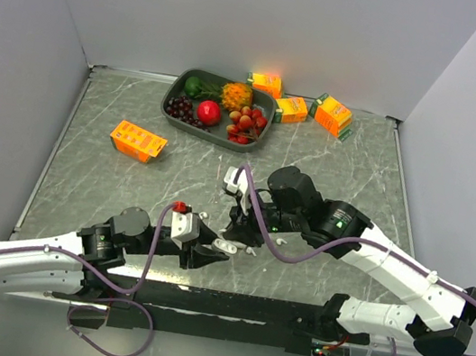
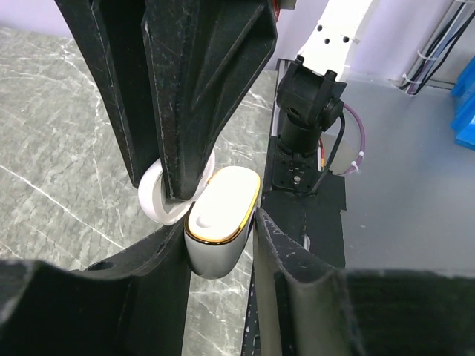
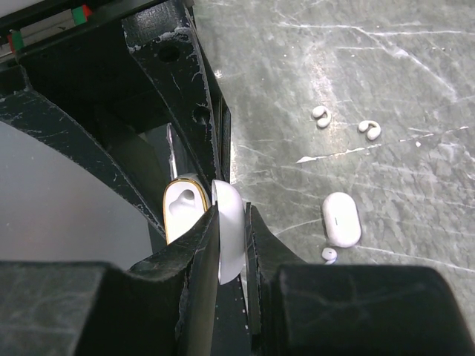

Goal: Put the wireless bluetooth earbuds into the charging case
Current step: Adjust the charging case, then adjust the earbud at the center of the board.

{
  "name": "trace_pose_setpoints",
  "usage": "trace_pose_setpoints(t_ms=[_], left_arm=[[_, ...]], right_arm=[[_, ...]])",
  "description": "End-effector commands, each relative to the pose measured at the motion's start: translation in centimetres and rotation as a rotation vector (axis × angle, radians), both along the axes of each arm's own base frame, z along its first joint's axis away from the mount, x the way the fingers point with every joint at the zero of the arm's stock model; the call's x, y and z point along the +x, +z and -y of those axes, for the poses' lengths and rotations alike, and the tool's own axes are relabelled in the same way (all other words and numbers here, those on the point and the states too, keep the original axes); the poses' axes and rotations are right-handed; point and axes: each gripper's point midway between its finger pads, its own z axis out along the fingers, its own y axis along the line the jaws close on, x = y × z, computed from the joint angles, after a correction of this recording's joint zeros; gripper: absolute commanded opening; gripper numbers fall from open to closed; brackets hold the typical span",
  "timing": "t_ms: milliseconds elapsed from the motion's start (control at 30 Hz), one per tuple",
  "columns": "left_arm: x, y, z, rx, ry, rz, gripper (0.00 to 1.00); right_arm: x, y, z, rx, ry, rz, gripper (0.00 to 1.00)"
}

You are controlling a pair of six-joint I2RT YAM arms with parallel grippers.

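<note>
In the middle of the worktop (image 1: 110,179), seen from above, the left claw (image 1: 210,252) and the right claw (image 1: 237,221) were close together around something small and white. A tray of fruit (image 1: 171,94) and some orange juice boxes (image 1: 138,139) sat far back.

In the left wrist view, the left claw was clenched on the charging case (image 2: 221,222). The case was open, with a gold rim, and the hole in it looked empty. Its lid (image 2: 153,202) stuck out to one side.

In the right wrist view, the right claw was pinching that lid tight. The wireless bluetooth earbuds (image 3: 320,116) lay on the worktop, apart from both claws. Two were side by side, and one more was just beside a second white case (image 3: 341,219) that was shut.

Both claws were busy, so I think neither could pick up an earbud unless one let go. If the right claw let go, the lid might flop shut. If either pulled too hard, the case could slip out and fall. The earbuds were tiny and shiny, so one could pop out of a pinch.
</note>
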Motion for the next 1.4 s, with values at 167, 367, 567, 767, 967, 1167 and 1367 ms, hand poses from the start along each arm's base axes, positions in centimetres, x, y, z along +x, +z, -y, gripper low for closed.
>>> trace_pose_setpoints(t_ms=[167, 367, 567, 767, 967, 1167, 1367], left_arm=[[0.1, 1.7, 0.2, -0.040, 0.000, 0.015, 0.01], [0.3, 1.8, 0.1, -0.039, 0.016, -0.006, 0.01], [1.4, 2.5, -1.1, -0.079, 0.091, -0.029, 0.01], [2.6, 2.8, -3.1, -0.167, 0.198, -0.085, 0.01], [2.2, 2.6, -3.6, -0.211, 0.195, -0.133, 0.01], [2.1, 2.0, -3.6, -0.235, 0.197, -0.182, 0.01], [1.6, 1.2, -3.5, -0.211, 0.174, -0.196, 0.01]], right_arm=[[0.1, 3.5, -0.7, 0.096, -0.008, 0.046, 0.33], [-0.1, 5.1, -0.4, 0.140, -0.025, 0.052, 0.59], [0.8, 9.3, 1.8, 0.243, -0.148, 0.115, 0.99], [5.2, 7.7, 6.7, 0.317, -0.560, 0.078, 0.99], [10.2, -4.7, 12.1, 0.024, -1.039, -0.228, 0.99], [11.7, -12.8, 14.6, -0.148, -1.194, -0.323, 0.68], [11.5, -16.1, 15.0, -0.314, -1.160, -0.340, 0.75]])
